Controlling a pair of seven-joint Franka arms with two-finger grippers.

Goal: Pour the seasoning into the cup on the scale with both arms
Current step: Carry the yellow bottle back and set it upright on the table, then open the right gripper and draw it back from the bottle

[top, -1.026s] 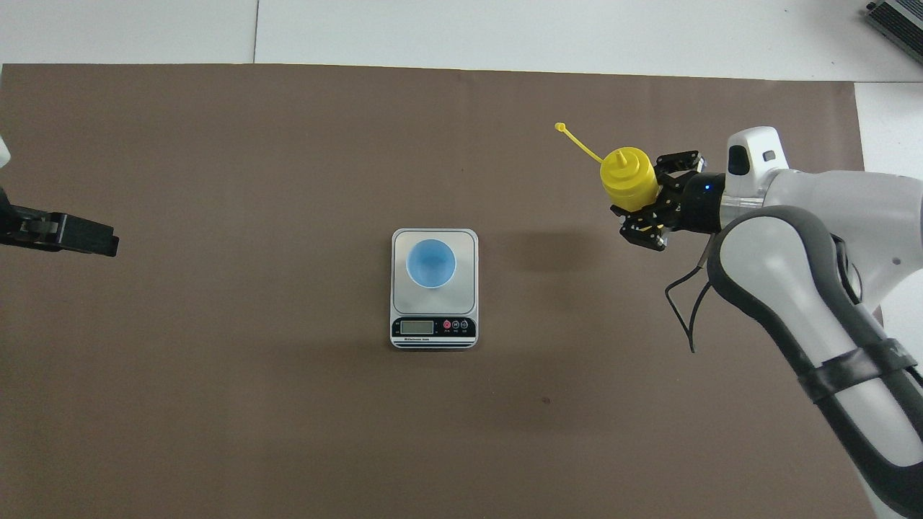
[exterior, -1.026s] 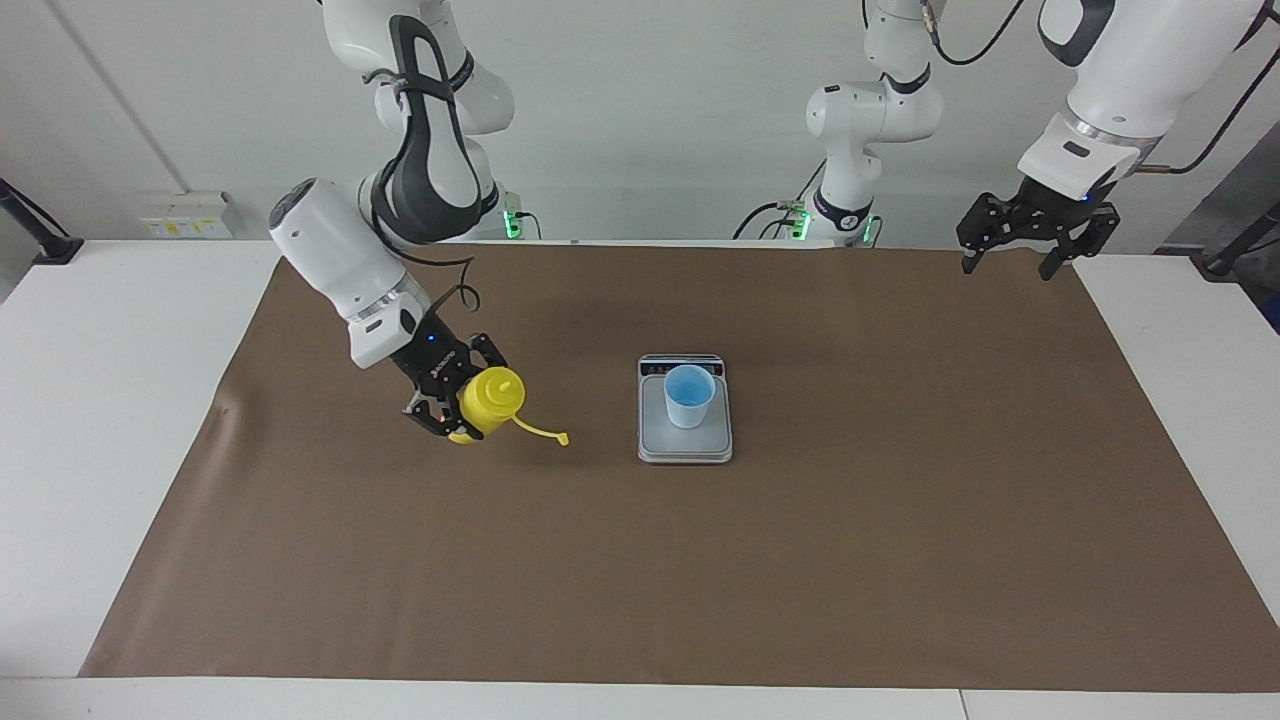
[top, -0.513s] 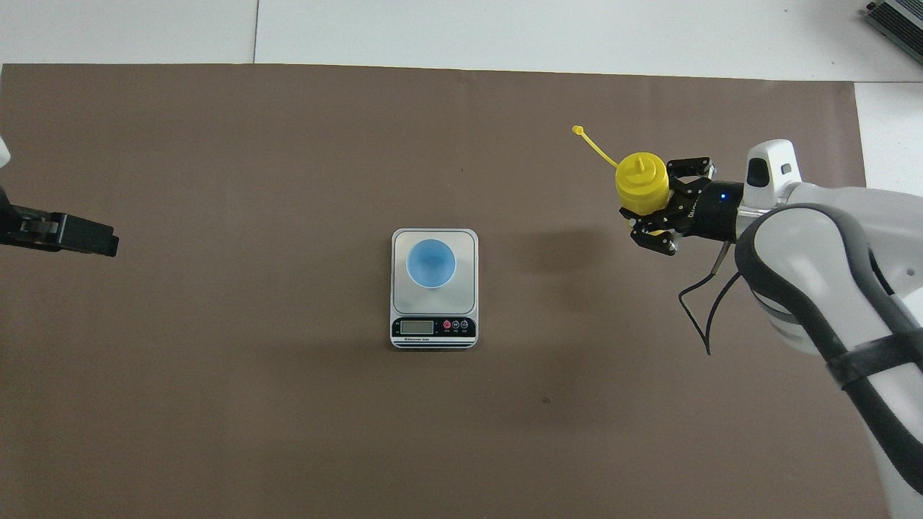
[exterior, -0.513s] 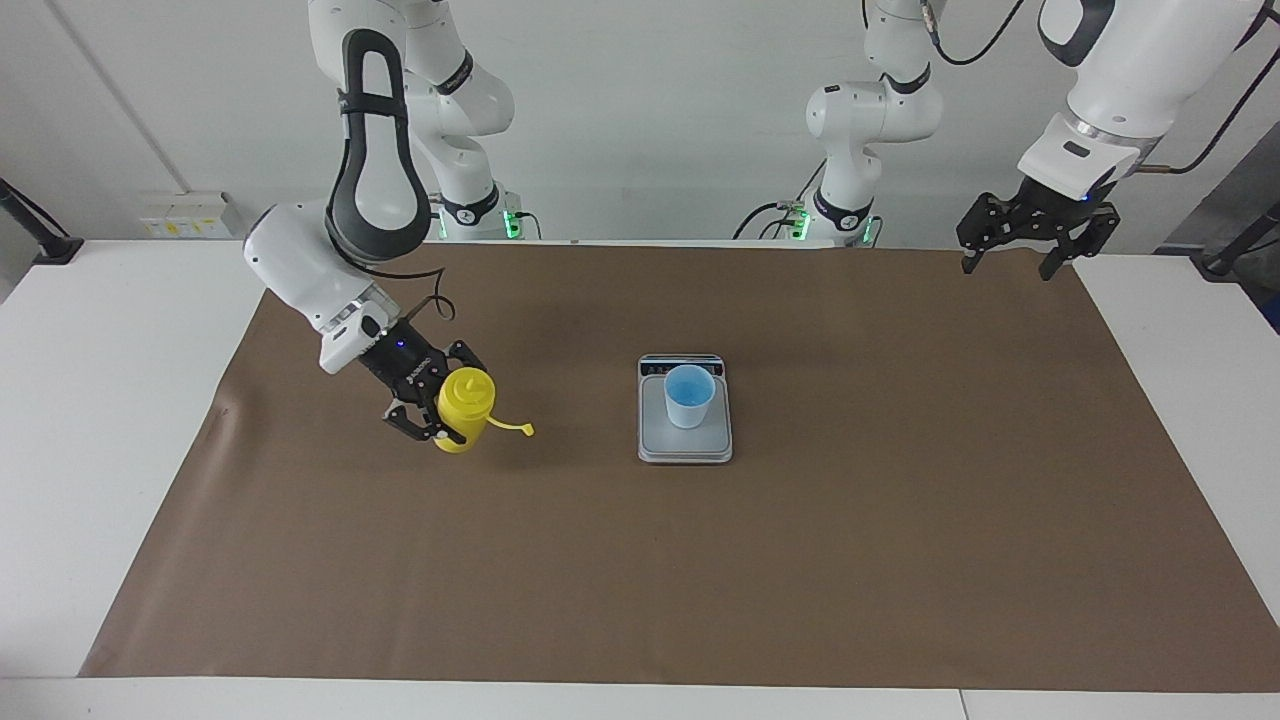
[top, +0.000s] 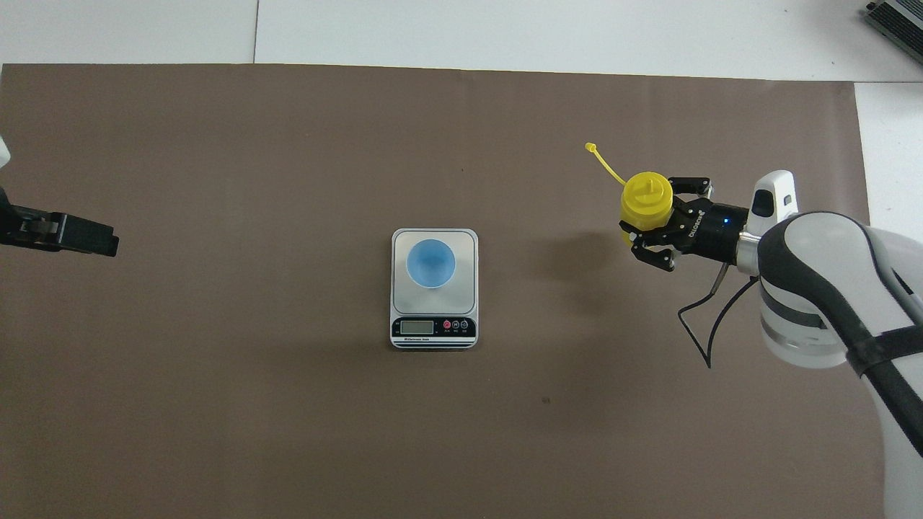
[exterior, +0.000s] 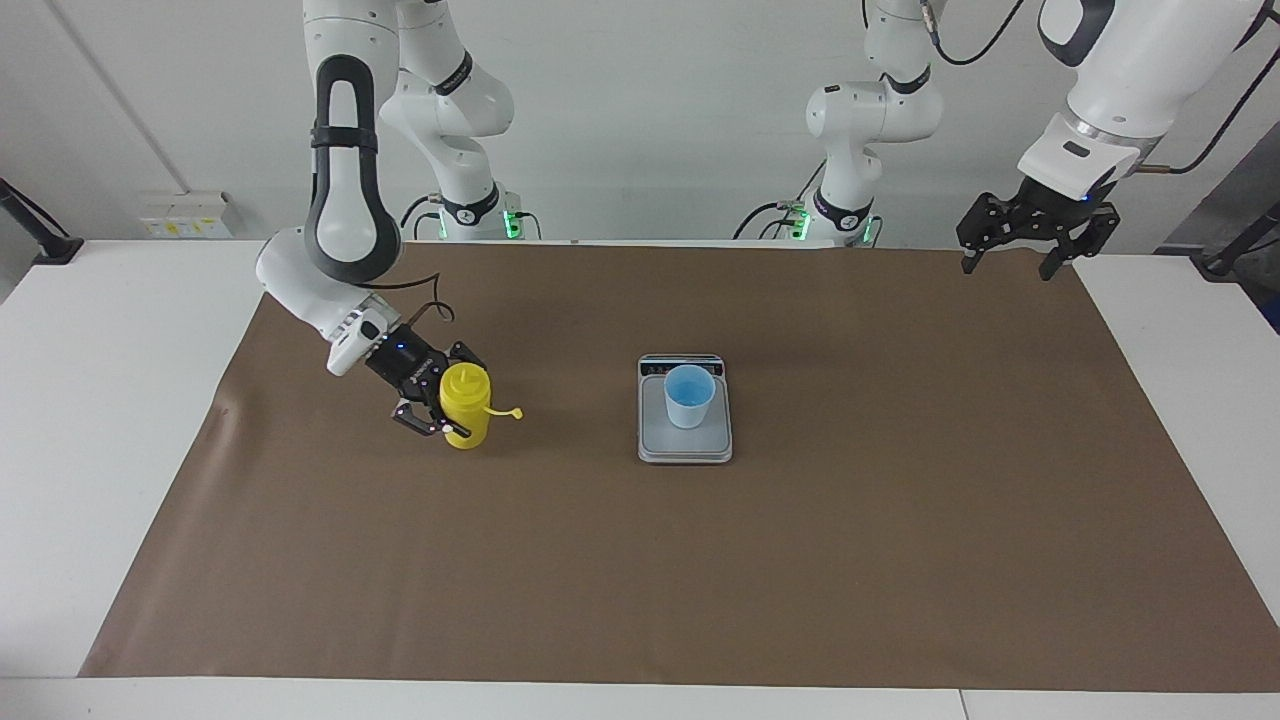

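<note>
The yellow seasoning bottle (exterior: 466, 408) is held upright above the mat, toward the right arm's end of the table, its tethered cap (exterior: 517, 412) hanging out toward the scale. My right gripper (exterior: 445, 410) is shut on the bottle's body from the side; both show in the overhead view, the bottle (top: 647, 198) and the right gripper (top: 660, 220). The pale-blue cup (exterior: 689, 396) stands on the silver scale (exterior: 685, 447) mid-table, apart from the bottle. My left gripper (exterior: 1008, 262) is open and waits in the air over the mat at the left arm's end.
A brown mat (exterior: 800, 560) covers most of the white table (exterior: 100, 420). The scale's display strip (top: 433, 328) lies on the edge nearer to the robots. The left gripper (top: 65, 236) shows at the overhead view's edge.
My right gripper has turned the bottle from tilted to upright, lowered it and carried it a little away from the scale. The left arm has not moved.
</note>
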